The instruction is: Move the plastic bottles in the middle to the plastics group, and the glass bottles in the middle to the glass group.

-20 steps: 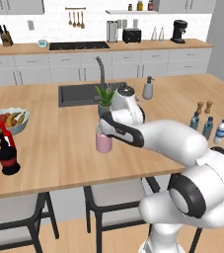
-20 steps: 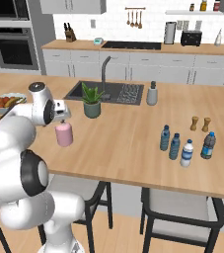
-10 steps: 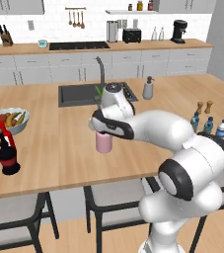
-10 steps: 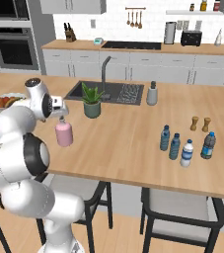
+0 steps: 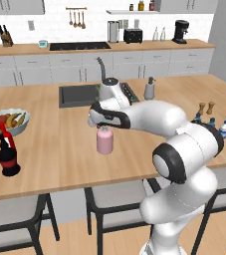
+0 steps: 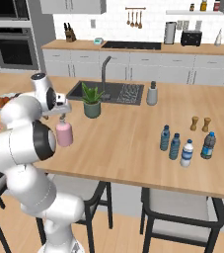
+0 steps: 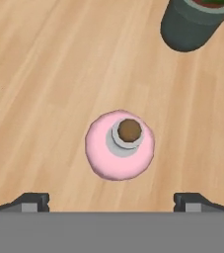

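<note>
The squat pale-pink glass bottle (image 5: 104, 141) (image 6: 63, 134) stands upright in the middle of the wooden island. My gripper (image 5: 100, 125) (image 6: 61, 117) hangs straight above its stopper, open and not touching it. From the hand view I look down on the pink bottle (image 7: 120, 144), and the gripper (image 7: 112, 202) has its fingertips (image 7: 32, 201) spread wide below it. The black bottle with the red band and a red bottle behind it stand at the island's left. At the right, a dark teal bottle (image 6: 174, 147) and a white blue-capped bottle (image 6: 187, 153) stand among the blue water bottles (image 6: 208, 145).
A potted plant (image 6: 91, 101) (image 7: 192, 22) stands just behind the pink bottle, beside the sink (image 6: 111, 92). A fruit bowl (image 5: 6, 121) sits behind the black bottle. Two brown shakers (image 6: 200, 123) stand behind the plastics. A soap dispenser (image 6: 152, 95) is near the sink.
The hand has shifted slightly left and the arm has swung round, staying over the pink bottle. The bottle has not moved and the jaws stay open.
</note>
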